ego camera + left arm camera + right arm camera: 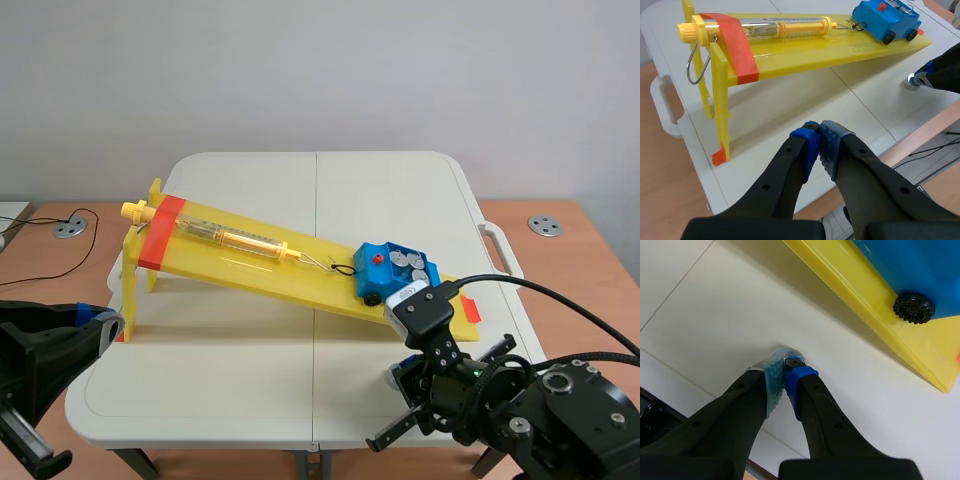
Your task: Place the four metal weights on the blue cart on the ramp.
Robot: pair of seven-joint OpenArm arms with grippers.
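The right gripper [784,371] pinches a weight [782,353] down at the worktop [715,325], just beside the low end of the ramp [250,255]. There the cart [392,272] sits, carrying other weights [408,264]. The left gripper [819,134] hangs closed and empty near the ramp's raised end.

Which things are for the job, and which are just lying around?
For the job:
cart
weights on it
weight in right gripper
ramp
spring scale

Just there:
left gripper, shut on nothing
desk discs
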